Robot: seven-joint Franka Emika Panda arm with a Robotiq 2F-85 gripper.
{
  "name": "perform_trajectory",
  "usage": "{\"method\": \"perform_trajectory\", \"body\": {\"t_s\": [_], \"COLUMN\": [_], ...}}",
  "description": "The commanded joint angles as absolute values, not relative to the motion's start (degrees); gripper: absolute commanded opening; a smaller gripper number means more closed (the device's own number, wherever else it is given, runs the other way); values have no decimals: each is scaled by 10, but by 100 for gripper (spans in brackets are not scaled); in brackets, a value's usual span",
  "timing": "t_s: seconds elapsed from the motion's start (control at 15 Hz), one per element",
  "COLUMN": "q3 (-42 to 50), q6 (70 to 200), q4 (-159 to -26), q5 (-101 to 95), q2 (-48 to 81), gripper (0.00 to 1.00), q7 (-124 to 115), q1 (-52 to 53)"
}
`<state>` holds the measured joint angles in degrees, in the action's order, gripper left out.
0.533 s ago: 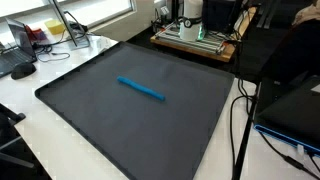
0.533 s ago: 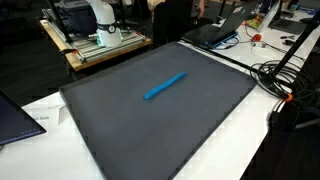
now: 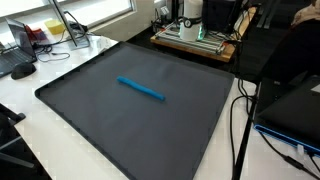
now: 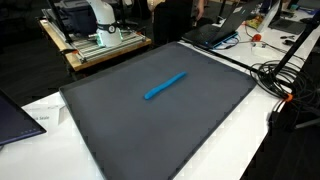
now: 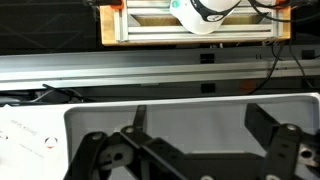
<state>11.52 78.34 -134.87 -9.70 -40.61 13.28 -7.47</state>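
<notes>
A white worktop (image 3: 75, 55) bears a dark mat (image 3: 120, 130), the hand (image 5: 190, 150) in the wrist view stands wide open and empty, and a blue strip (image 3: 140, 89) lies flat near the mat's middle, ends toward ten and four o'clock, seemingly light, slightly wavy, best pinched across the middle.
</notes>
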Motion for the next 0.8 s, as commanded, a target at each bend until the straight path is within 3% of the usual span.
{"method": "perform_trajectory", "body": {"t_s": [0.0, 0.73], "q3": [119, 24], "q6": [782, 794], "q4": [-1348, -1324], "q5": [-99, -13], "q2": [-406, -487], "gripper": [100, 100], "q7": [130, 133], "q1": [-69, 39]}}
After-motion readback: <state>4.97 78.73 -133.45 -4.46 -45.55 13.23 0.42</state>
